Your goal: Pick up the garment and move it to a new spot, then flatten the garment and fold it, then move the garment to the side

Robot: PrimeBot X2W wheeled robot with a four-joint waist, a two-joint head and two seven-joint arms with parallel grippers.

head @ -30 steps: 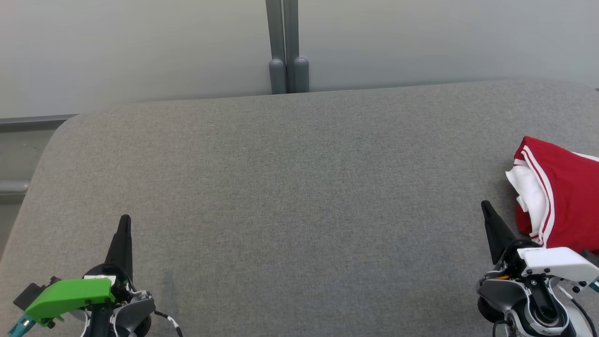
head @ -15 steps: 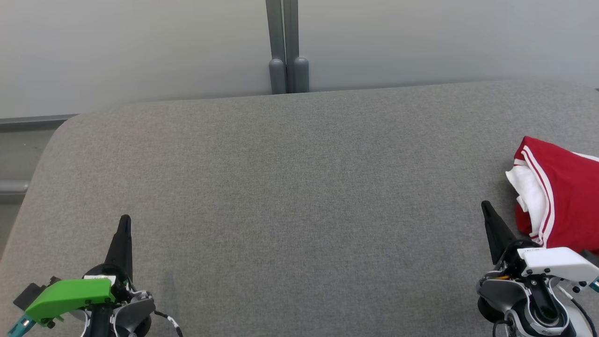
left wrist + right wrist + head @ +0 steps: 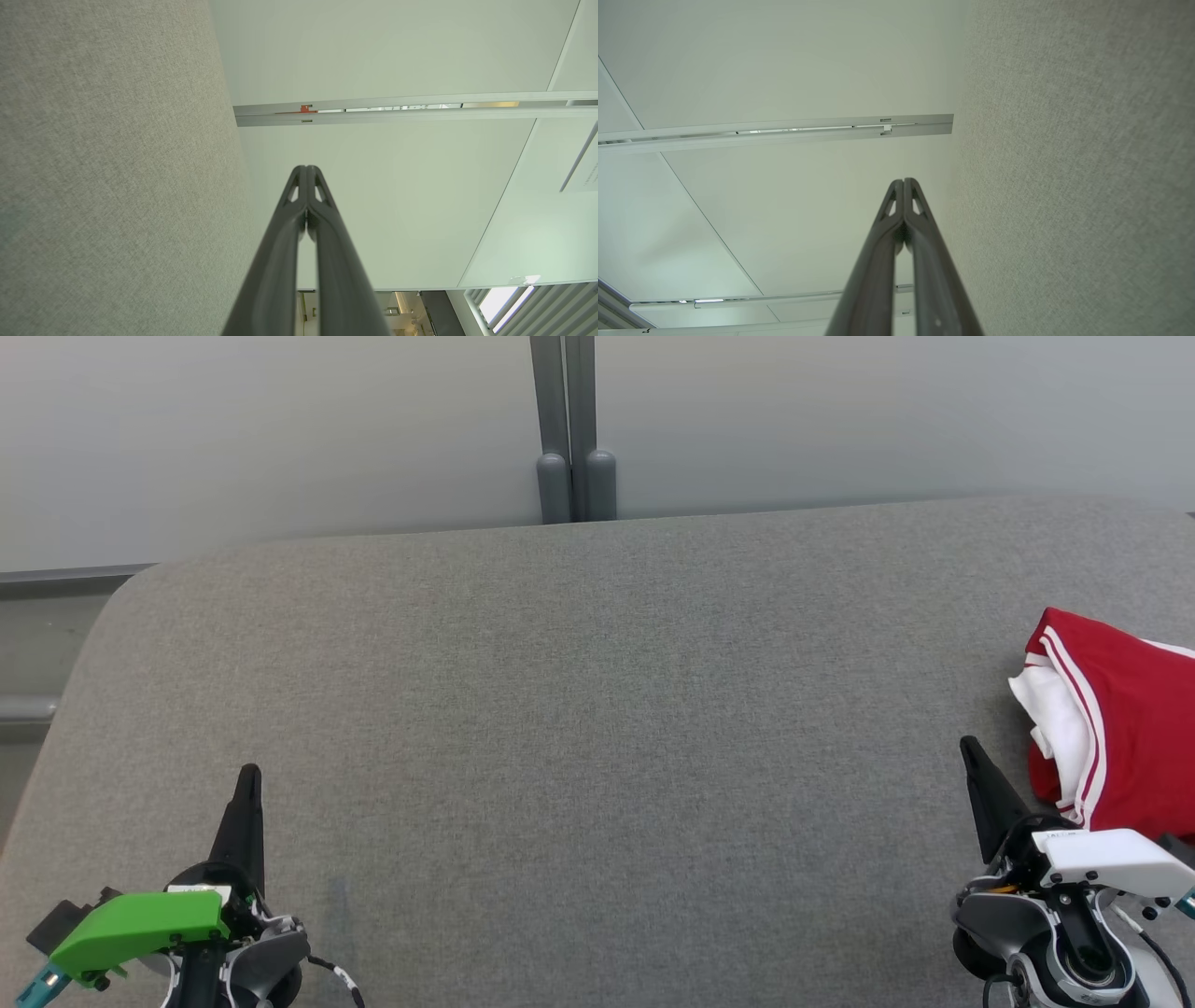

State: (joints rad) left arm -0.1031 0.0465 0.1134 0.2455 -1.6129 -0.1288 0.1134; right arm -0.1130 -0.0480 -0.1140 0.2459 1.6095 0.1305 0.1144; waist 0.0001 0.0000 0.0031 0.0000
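The red garment with white stripes and a white inner layer (image 3: 1120, 728) lies as a compact bundle at the right edge of the grey fabric-covered table (image 3: 597, 709); the head view's border cuts part of it off, so I cannot tell how neatly it is folded. The left gripper (image 3: 247, 793) sits low at the near left over bare cloth, its two long dark fingers pressed together on nothing. The right gripper (image 3: 978, 775) sits at the near right, just beside the bundle's near corner but apart from it, fingers likewise pressed tip to tip and empty (each wrist view shows its pair meeting at the tips, with pale wall and grey cloth beyond).

This lie of things fits two stages: a bundle waiting to be lifted to a fresh spot, or a folded piece already set off to the side with both arms parked. The pictures do not settle which, so no next move can fairly be named; the right arm is simply the one nearest the cloth.
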